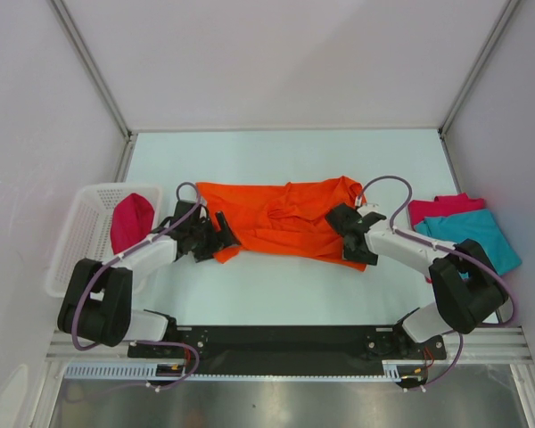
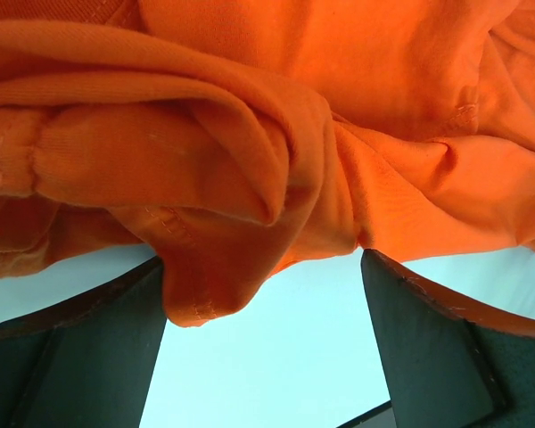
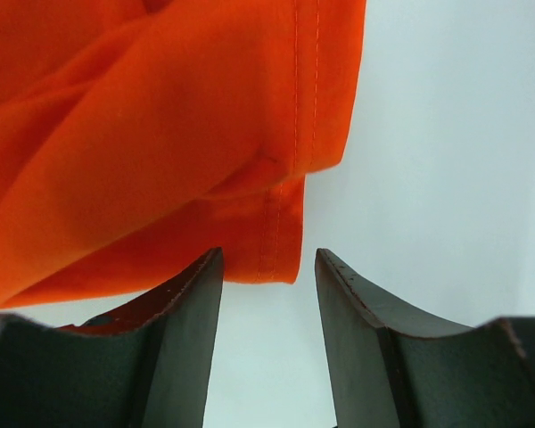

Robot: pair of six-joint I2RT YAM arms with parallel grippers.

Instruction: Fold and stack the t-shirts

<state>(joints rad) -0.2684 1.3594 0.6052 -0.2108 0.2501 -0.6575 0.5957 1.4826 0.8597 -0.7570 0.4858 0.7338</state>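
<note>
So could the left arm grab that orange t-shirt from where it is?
Probably yes: the left pincer is open right at the bunched edge of the orange t-shirt, a fold hangs between its fingers, and nothing else is in the way.

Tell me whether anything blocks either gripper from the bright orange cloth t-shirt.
Nothing visible does. The left gripper and right gripper stand open at opposite ends of the bright orange cloth t-shirt, with its fabric directly ahead.

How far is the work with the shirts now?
Done: teal shirt folded on a pink shirt, right side. In hand: orange shirt, rumpled, with open left hand and right hand at its ends. Left: folding it, plus the red shirt in the basket.
</note>
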